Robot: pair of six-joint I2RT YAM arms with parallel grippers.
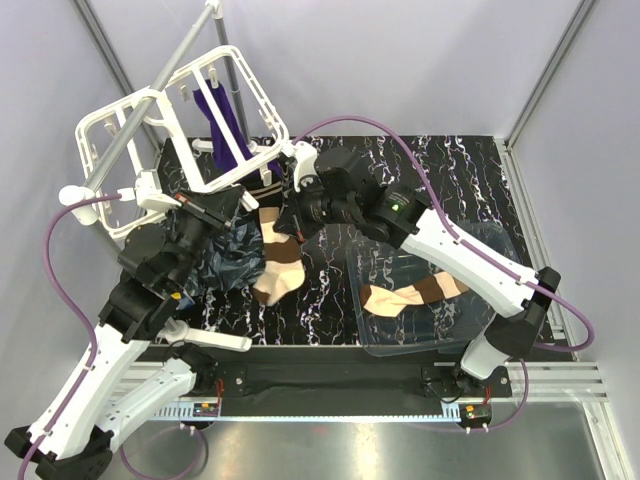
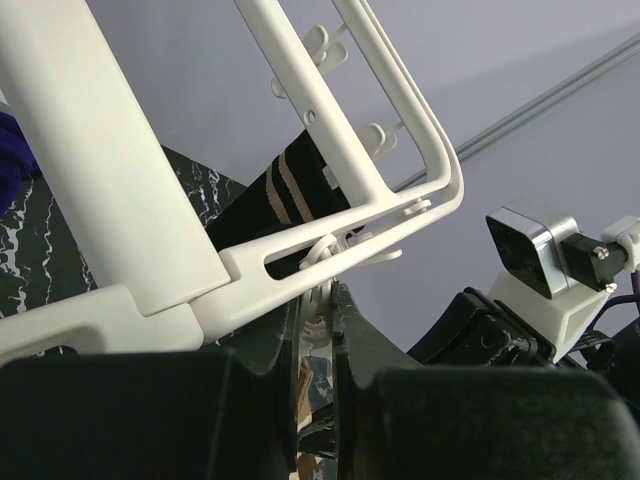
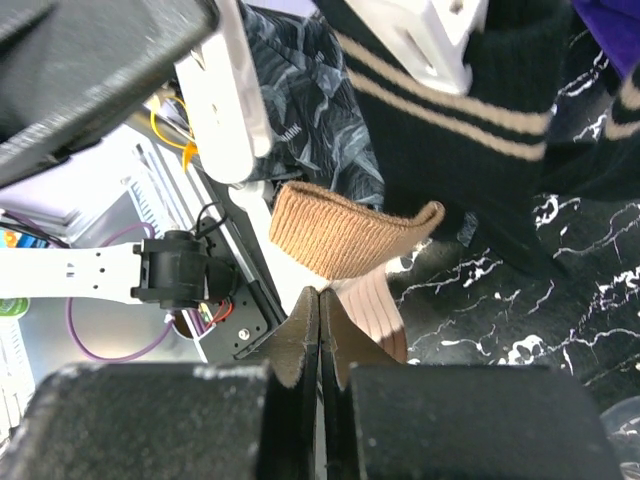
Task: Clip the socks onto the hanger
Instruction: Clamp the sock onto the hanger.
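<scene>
White plastic rectangular drying hanger [image 2: 90,180]: tilted, table's far left. Left gripper [image 2: 322,300]: clenched on small white clip [image 2: 322,255] under hanger's edge. Peach sock with brown cuff [image 3: 350,235]: pinched in right gripper [image 3: 320,320], beside hanger. Second peach-and-brown sock [image 1: 405,295]: inside clear plastic bin [image 1: 455,335].

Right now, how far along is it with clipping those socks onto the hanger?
Partway. A purple item already hangs from the hanger, and the black striped sock looks clipped too. In hand: the right gripper pinches a peach sock while the left gripper squeezes a hanger clip. Left to do: the banded sock in the clear bin.
</scene>
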